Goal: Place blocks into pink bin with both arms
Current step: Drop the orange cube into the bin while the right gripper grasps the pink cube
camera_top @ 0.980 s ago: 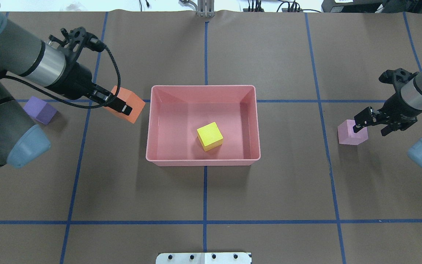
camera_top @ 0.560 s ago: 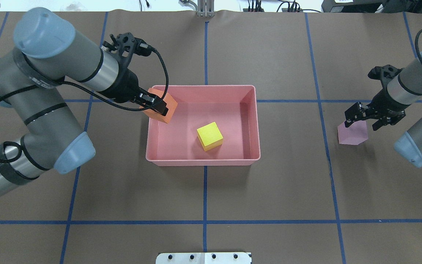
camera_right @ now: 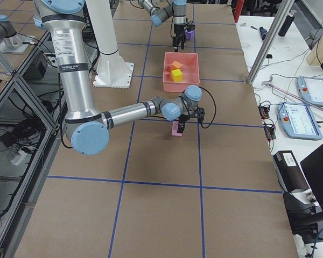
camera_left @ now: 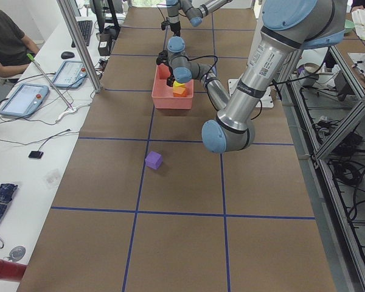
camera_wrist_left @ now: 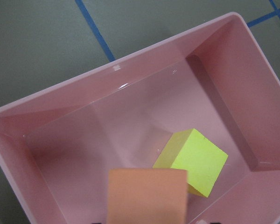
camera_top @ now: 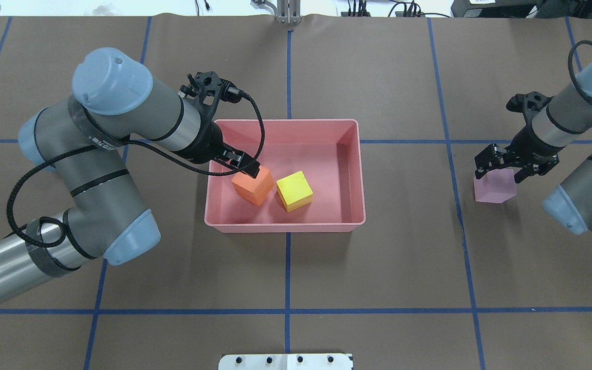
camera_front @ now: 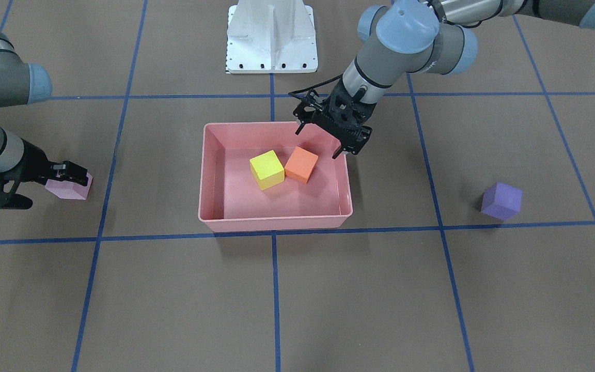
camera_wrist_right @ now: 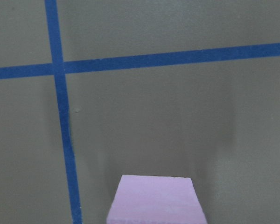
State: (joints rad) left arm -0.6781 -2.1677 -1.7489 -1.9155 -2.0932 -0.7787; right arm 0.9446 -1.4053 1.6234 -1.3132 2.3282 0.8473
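The pink bin stands mid-table; it also shows in the front view. The yellow block and the orange block lie in it side by side. My left gripper hangs open just above the orange block, which also shows in the left wrist view. The light pink block sits on the table at the right. My right gripper is open, its fingers straddling the block's top. The purple block lies on the table at the robot's left, hidden by the left arm in the overhead view.
The brown table cover carries blue tape grid lines. The white base pedestal stands at the robot's edge. My left arm's elbow reaches over the table left of the bin.
My left gripper carried the orange block from left of the bin over its rim and let it go beside the yellow block. My right gripper shifted left over the light pink block.
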